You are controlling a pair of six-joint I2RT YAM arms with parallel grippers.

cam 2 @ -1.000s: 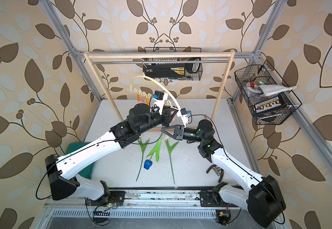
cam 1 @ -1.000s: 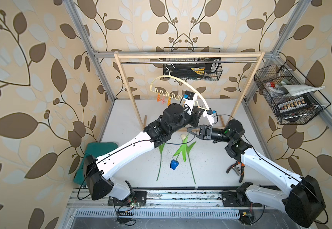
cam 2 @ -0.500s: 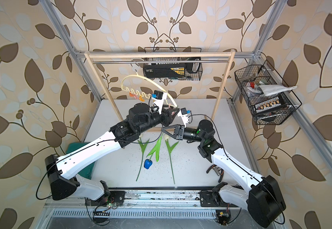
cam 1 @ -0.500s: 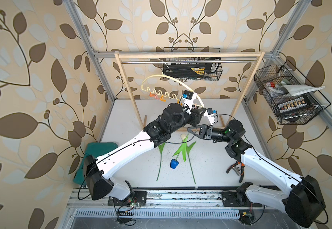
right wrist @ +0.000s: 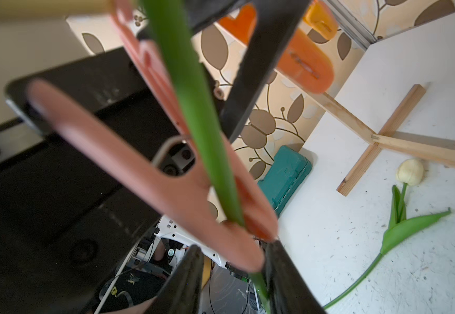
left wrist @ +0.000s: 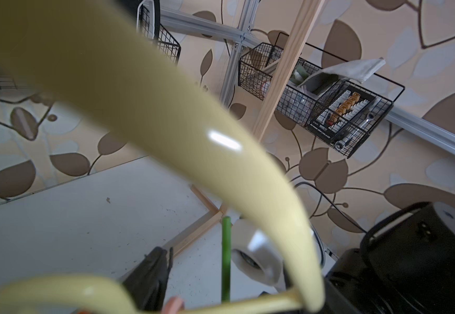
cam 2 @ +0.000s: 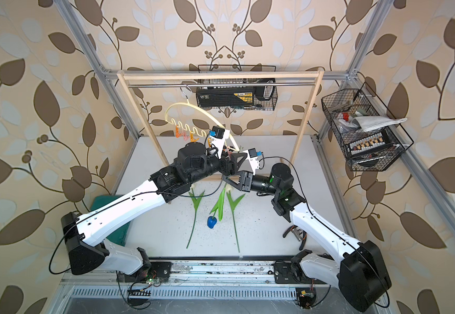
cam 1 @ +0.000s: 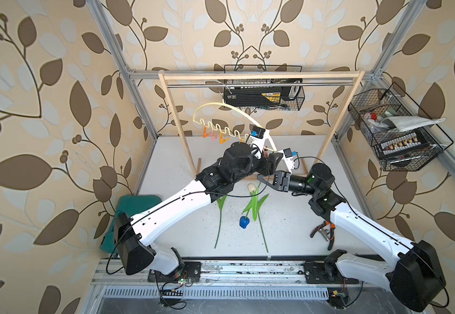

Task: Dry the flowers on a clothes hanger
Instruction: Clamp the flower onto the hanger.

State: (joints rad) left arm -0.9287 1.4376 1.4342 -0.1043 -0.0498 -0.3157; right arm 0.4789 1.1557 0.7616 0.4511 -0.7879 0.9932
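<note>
While the right gripper, jaws apart, is straddling a stem pinned to the hanger and the left gripper is mostly hiding its jaws, two flowers are lying on the table, likely light, bendy, best held mid-stem.

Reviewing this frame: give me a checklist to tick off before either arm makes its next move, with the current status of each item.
1. Stem of the blue tulip caught in the pink clothespin: ok; the right wrist view shows it running through the pin's closed tip.
2. Right hand released: ok; jaws apart, though the stem runs between them.
3. Left hand off the clothespin: ok; wallpaper shows between its finger and the pin's handle.
4. Clothes hanger hung on the metal rod: ok.
5. Pin grips firmly enough: cannot tell.
6. All flowers hung: not ok; a cream tulip and a second tulip lie on the table.
</note>
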